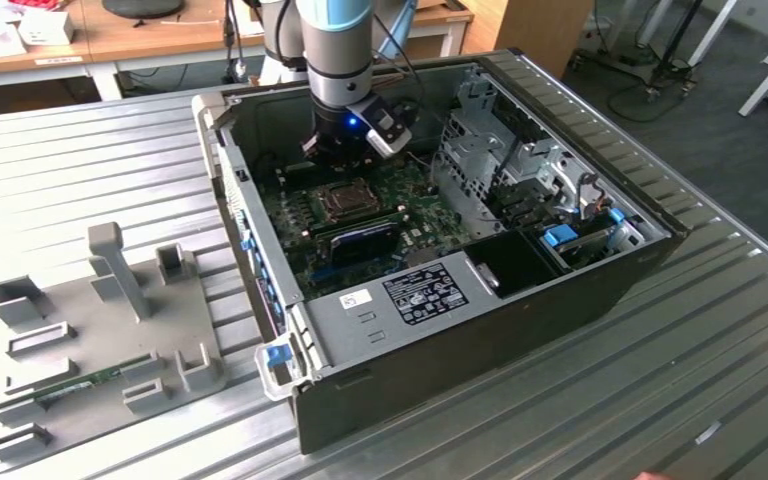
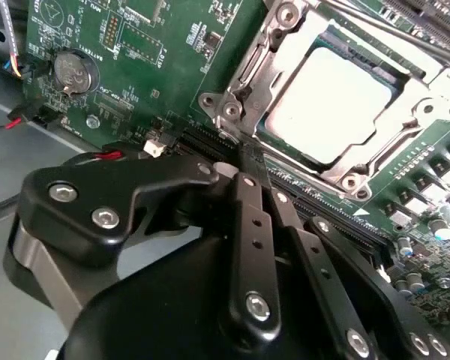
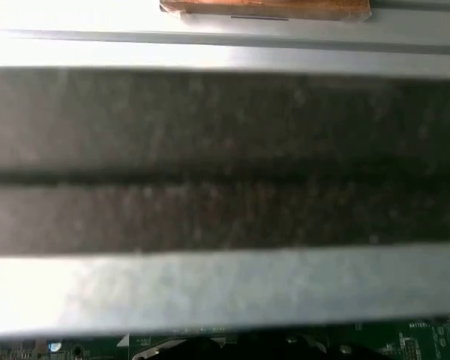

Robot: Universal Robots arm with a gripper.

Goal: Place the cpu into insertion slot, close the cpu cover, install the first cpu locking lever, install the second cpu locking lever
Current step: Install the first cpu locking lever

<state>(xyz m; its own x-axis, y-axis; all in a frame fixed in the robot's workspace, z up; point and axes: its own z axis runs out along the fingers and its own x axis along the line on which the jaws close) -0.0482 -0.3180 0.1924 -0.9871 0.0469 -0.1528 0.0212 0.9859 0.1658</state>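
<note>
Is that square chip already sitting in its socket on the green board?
Yes, in the second wrist view the cpu lies flat in the insertion slot, with the silvery cpu cover framing it.

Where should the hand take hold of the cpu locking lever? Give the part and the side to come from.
Probably the straight bare stretch of the cpu locking lever, approached from above the board. It is a thin rod lying low along the edge of the closed cpu cover, so its top and outer side look freest. Its handle end is out of view.
</note>
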